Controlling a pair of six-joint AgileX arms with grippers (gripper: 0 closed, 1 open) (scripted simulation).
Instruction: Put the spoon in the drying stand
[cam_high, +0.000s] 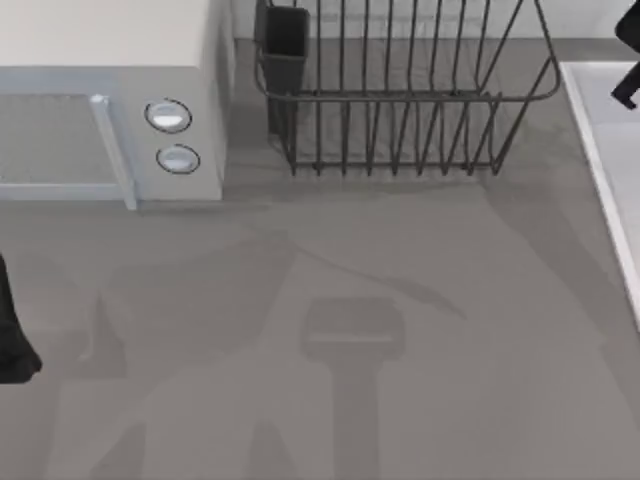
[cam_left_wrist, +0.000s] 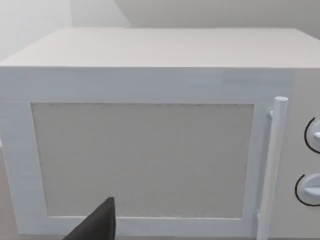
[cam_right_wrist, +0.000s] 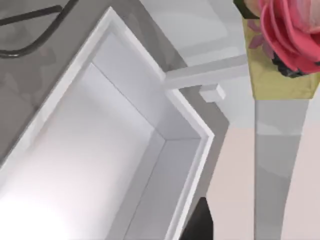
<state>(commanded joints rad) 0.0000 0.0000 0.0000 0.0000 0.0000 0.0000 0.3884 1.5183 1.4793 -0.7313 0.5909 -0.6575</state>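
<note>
We see the drying stand (cam_high: 400, 95) standing at the far edge of the grey surface (cam_high: 420, 380), toward the middle and right of that edge. It is a dark wire rack with upright tines and flared sides, and its dark rectangular utensil cup (cam_high: 284, 45) sits at the rack's far-left corner. Just beside the rack, at the far-left corner of the surface, stands a white microwave (cam_high: 110, 100) with two round knobs (cam_high: 172, 137) and a vertical door handle (cam_high: 112, 150); the two are close but apart.

Along the right edge of the surface lies a white sink (cam_high: 608, 170), whose rim and pale basin (cam_right_wrist: 100, 165) also fill much of the right wrist view. Beyond it in that view a pink flower (cam_right_wrist: 290, 35) sits on a yellowish panel.

Our left arm (cam_high: 12, 335) is parked at the left edge of the surface, a dark shape partly cut off. Its wrist camera faces the microwave door (cam_left_wrist: 142, 160), with a dark tip of a finger (cam_left_wrist: 100, 225) low in the view. Our right arm (cam_high: 628, 80) is at the far-right corner, above the sink.

We cannot tell whether the fingers of either arm are open or closed. We cannot make out a spoon anywhere on the surface.
</note>
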